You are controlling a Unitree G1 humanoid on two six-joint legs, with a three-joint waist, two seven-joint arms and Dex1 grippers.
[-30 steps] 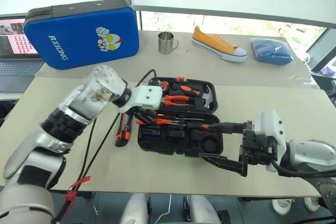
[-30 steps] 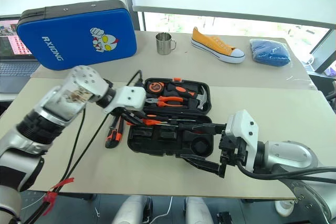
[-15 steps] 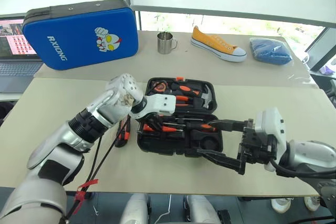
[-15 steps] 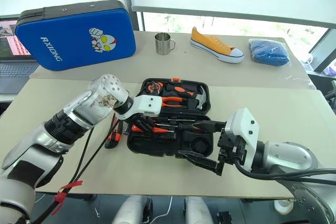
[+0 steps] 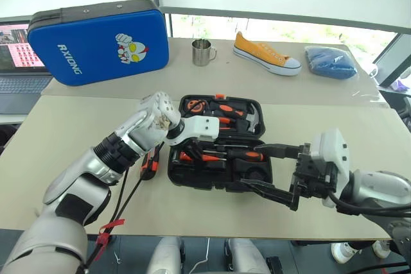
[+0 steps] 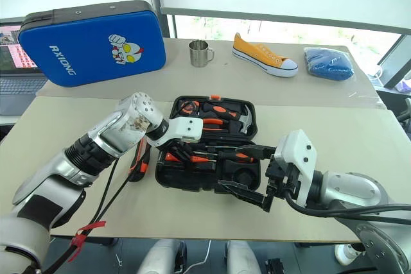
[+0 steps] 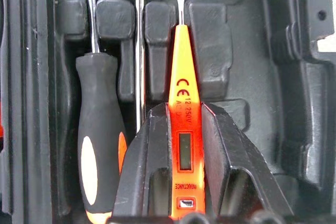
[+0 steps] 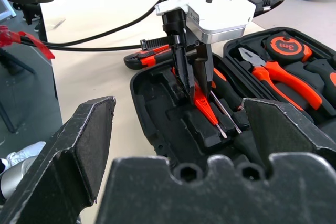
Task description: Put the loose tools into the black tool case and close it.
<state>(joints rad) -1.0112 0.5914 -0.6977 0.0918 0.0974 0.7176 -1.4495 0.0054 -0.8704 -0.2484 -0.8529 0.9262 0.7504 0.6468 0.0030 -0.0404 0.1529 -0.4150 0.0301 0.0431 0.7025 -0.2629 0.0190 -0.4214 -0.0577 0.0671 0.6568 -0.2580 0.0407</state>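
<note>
Slim orange screwdriver [image 7: 179, 103] over its slot in the black tool case [image 5: 218, 171], pinched by the left gripper [image 7: 178, 145]. Best lowered straight, tip aligned with the groove, then let go. Right gripper [image 5: 273, 170] spread wide, empty, near the case.

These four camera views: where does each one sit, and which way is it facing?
Left eye and right eye views: on the head, looking forward and down over the open black tool case; both arms show.
Left wrist view: on the left wrist, looking along the left end effector, shut on a slim orange screwdriver.
Right wrist view: on the right wrist, looking past the open right end effector at the case.
Shared by both wrist views: that screwdriver.
</note>
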